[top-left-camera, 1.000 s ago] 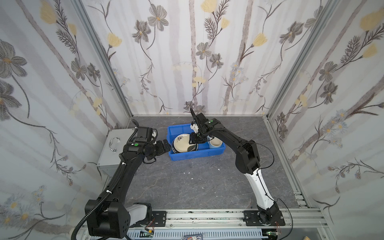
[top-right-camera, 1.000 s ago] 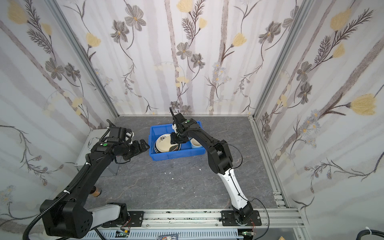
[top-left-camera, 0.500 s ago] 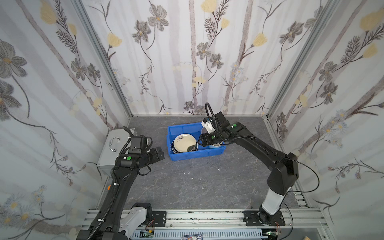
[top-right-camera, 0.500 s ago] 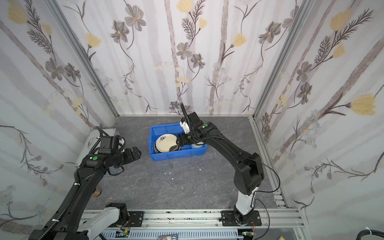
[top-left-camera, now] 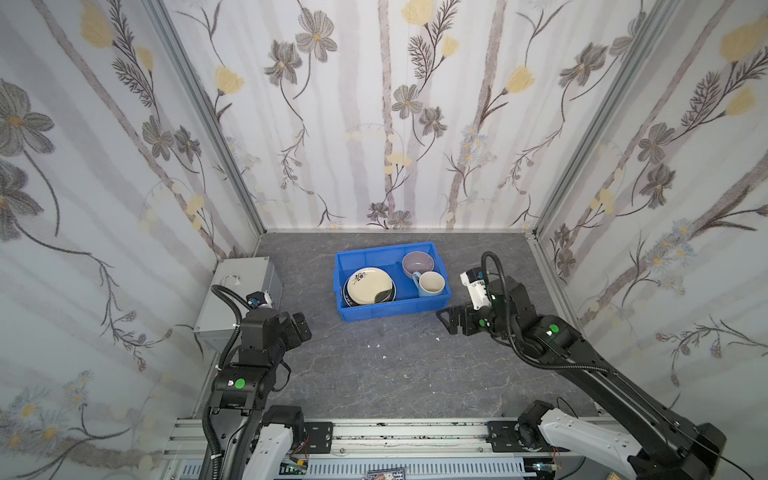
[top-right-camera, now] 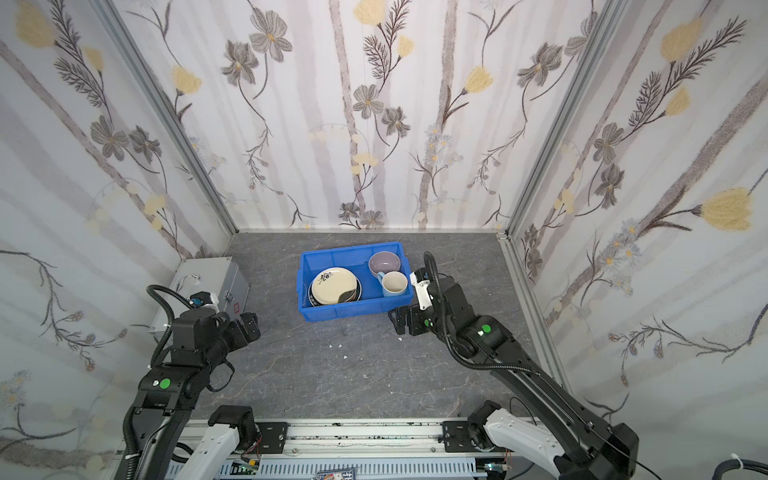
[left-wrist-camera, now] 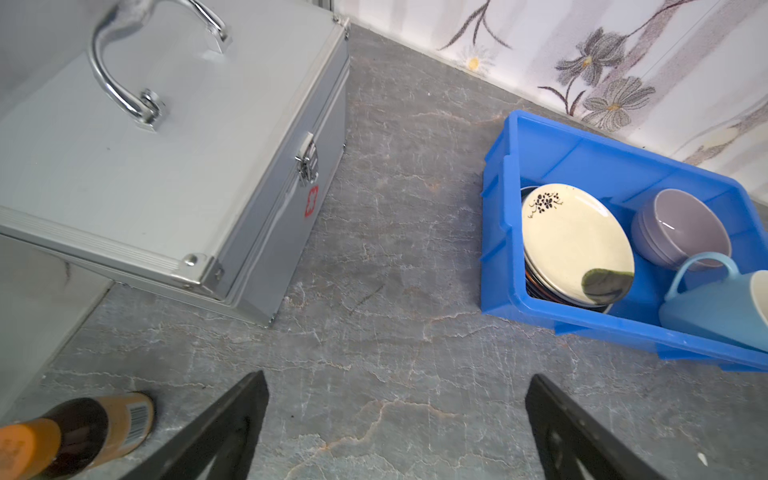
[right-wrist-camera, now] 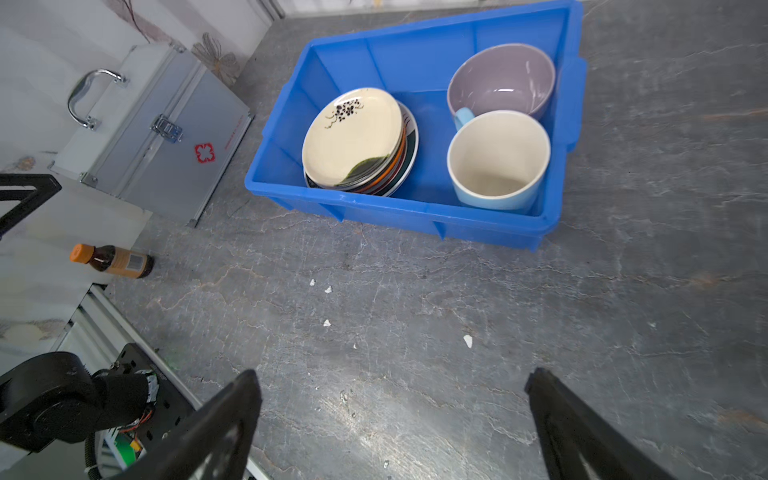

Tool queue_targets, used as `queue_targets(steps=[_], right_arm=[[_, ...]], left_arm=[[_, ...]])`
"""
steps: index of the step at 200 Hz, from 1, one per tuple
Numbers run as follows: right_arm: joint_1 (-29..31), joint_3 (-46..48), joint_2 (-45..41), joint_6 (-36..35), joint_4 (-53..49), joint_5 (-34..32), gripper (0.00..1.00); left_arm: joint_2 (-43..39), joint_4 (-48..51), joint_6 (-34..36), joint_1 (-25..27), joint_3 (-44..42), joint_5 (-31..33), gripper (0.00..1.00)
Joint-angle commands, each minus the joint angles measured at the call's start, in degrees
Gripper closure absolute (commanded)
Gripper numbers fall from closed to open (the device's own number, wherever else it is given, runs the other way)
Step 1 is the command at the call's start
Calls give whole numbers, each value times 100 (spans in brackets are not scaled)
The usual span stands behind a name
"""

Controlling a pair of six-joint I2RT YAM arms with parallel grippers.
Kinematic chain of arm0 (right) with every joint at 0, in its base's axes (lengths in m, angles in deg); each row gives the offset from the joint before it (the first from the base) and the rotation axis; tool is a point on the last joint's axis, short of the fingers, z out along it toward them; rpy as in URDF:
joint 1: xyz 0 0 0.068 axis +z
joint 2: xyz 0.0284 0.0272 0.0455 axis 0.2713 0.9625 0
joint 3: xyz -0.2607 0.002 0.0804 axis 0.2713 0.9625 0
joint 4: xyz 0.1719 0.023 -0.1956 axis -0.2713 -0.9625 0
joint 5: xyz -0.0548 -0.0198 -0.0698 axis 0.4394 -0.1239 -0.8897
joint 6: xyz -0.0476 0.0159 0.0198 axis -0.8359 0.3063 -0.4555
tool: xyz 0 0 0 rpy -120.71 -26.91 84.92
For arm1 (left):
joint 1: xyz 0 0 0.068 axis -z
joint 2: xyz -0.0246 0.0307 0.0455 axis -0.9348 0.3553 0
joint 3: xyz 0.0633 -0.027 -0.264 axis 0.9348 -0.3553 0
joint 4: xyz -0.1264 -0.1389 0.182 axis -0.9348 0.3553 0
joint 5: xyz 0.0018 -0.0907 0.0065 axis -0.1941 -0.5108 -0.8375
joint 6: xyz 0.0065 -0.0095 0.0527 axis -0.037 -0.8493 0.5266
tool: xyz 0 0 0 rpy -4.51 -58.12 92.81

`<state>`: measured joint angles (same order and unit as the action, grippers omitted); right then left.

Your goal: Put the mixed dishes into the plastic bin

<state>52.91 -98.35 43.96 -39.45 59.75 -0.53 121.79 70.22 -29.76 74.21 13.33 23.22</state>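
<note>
The plastic bin [top-left-camera: 392,309] [top-right-camera: 353,309] sits on the grey floor near the back wall. Inside it lies a stack of plates topped by the cream-flowered plate [top-left-camera: 370,284] [right-wrist-camera: 353,135], with the lilac bowl [top-left-camera: 417,262] [right-wrist-camera: 500,79] and the pale blue mug [top-left-camera: 431,284] [right-wrist-camera: 496,160] upright beside it. My right gripper [top-left-camera: 445,321] [right-wrist-camera: 392,374] hangs open and empty just off the bin's front right corner. Left of the bin, my left gripper [top-left-camera: 303,328] [left-wrist-camera: 397,376] is open and empty over bare floor.
A grey metal case [top-left-camera: 239,291] [left-wrist-camera: 166,145] with a handle stands against the left wall. A small brown bottle [right-wrist-camera: 112,259] [left-wrist-camera: 79,432] with an orange cap lies in front of it. White crumbs [top-left-camera: 376,345] dot the floor before the bin.
My right gripper has come out of the bin, back toward the front right, and its jaws have spread wide. The left arm has drawn back toward the front left.
</note>
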Motion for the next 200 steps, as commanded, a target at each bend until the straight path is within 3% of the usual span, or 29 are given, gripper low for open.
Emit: queue_targets(steps=[1,46,98,126,200], right_arm=[[-4,400,-631,-23,497,-948,0],[-47,1324,-1867,-504,743,-1872,0],[-100,2470,-3053,-1265,1886,-2762,0],[-362,2833,-2848,-1347,2501,-2958,0],[-1737,3298,-1265,-1219,4728,-2288,0]], left_arm=[[-136,-756,560,-9,-249,231,0],[-217,-2436,1205,-9,-1157,529,0],[697,-4952,1282,-80,-2354,691,0],[1895,-5775,1429,-244,-2263,484,0],[4327,-7894,1547,-519,-2209,-274,0]])
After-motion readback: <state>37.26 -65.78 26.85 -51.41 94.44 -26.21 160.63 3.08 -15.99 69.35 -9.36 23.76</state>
